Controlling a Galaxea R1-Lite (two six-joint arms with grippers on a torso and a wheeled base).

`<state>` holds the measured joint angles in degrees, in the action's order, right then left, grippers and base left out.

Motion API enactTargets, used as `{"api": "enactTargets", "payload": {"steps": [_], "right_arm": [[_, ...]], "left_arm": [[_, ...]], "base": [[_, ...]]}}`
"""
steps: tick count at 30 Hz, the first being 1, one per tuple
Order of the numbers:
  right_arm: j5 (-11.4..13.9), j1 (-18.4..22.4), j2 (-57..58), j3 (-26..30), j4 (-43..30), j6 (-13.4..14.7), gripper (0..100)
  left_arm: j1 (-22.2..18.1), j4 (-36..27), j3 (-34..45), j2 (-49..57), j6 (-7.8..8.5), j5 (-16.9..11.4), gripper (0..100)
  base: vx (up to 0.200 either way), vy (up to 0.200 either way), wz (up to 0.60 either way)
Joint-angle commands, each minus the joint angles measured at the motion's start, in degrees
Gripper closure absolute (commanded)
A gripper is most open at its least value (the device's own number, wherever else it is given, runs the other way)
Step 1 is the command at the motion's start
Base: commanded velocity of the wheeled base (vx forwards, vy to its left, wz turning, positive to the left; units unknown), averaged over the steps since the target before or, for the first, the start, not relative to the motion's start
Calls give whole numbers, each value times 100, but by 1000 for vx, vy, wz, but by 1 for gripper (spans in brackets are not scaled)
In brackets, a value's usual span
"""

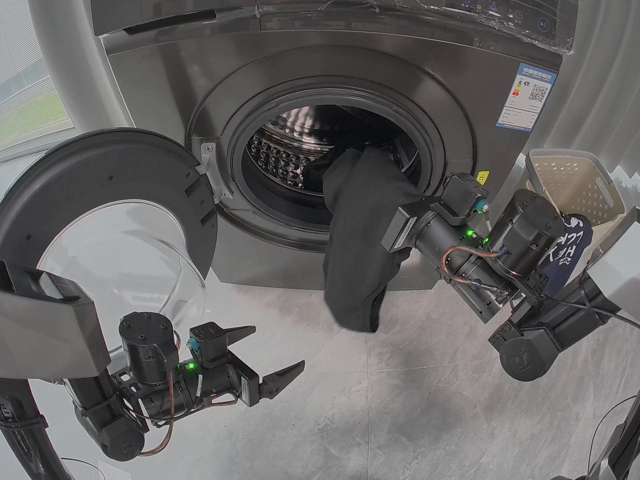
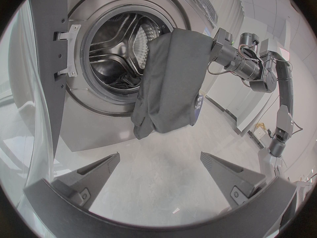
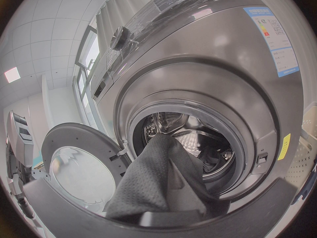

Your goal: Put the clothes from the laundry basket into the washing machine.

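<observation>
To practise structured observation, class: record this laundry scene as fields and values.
Washer door: open, swung to the robot's left
Dark grey garment: held by right gripper at drum mouth, hanging down outside
Drum: dark clothing already inside
Left gripper: open, empty, low over floor
Laundry basket: right of washer, navy printed garment in it

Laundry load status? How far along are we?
Done: door open, some dark clothing already lies in the drum. In hand: right hand holds a dark grey garment at the drum mouth, most of it hanging outside. To do: push it in, then the navy garment at the laundry basket. Left hand open, low by the door.
</observation>
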<state>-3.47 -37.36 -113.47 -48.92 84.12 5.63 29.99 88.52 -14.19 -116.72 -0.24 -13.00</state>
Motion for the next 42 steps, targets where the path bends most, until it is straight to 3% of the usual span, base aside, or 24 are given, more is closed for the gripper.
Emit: {"api": "enactTargets", "payload": {"steps": [1, 7, 17, 20, 24, 30, 39, 42], "right_arm": [[-83, -25, -26, -21, -9, -1, 100], [-83, -131, -35, 14, -9, -1, 100], [-110, -394, -61, 49, -27, 8, 100], [-110, -403, -52, 58, -27, -1, 100], [-110, -403, -52, 111, -27, -1, 100], [-118, -526, -52, 137, -27, 8, 100], [-118, -702, 18, 331, -27, 26, 100], [-118, -702, 62, 454, -18, 26, 100]], "left_arm": [[156, -1, 250, 335, 7, -107, 0], [517, -1, -260, 343, -11, -177, 0], [789, -1, -2562, -641, -169, 69, 0], [789, -1, -2809, -764, -187, 69, 0], [789, -10, -3037, -861, -327, 78, 0], [798, -1, -3213, -1080, -327, 95, 0], [640, -10, -4206, -1599, -354, 605, 0], [569, -1, -4399, -1625, -441, 834, 0]], "base": [[0, 0, 0], [0, 0, 0], [0, 0, 0], [0, 0, 0], [0, 0, 0], [0, 0, 0], [0, 0, 0], [0, 0, 0]]}}
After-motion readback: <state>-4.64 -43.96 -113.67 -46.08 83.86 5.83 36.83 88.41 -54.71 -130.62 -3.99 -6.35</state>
